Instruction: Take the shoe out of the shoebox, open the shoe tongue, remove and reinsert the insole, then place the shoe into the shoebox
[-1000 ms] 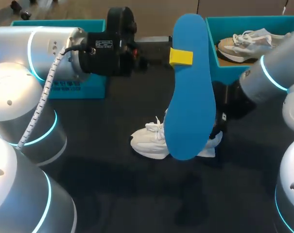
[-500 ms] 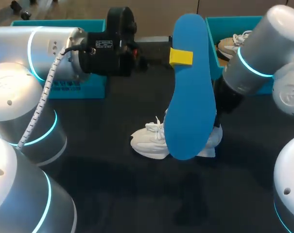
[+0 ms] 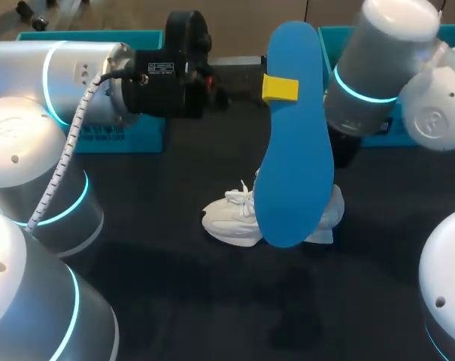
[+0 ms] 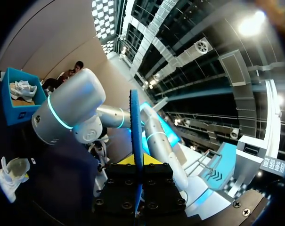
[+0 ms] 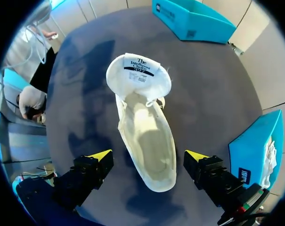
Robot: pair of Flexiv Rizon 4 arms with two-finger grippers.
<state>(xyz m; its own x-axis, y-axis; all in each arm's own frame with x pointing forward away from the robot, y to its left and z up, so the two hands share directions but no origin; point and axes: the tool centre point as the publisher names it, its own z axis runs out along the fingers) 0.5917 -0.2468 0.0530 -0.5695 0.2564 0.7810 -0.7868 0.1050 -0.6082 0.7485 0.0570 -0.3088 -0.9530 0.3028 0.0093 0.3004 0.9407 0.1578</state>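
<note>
A dark, matte surface [image 3: 174,301] is filling the head view, with soft shadows lying across it. Seen from the right wrist, the same surface is carrying broad shadow patches beside evenly lit stretches.

Shoe [image 3: 231,218] on table [image 3: 174,293] centre; insole [image 3: 293,150] upright in left gripper [image 4: 137,162] before it; right gripper [image 5: 148,155] over shoe; shoebox [image 3: 137,135] behind, left.

- The blue insole [image 3: 295,150] stands upright across the frame's middle, screening most of the shoe [image 3: 231,218].
- The right arm [image 3: 370,75] crowds the upper right, over the heel.
- The left arm [image 3: 77,83] fills the left side.
- Bare surface [image 3: 212,301] lies open at lower middle.
- In the right wrist view, the fingers [image 5: 99,155] stand wide apart, with the shoe's mouth unobstructed between them.
</note>
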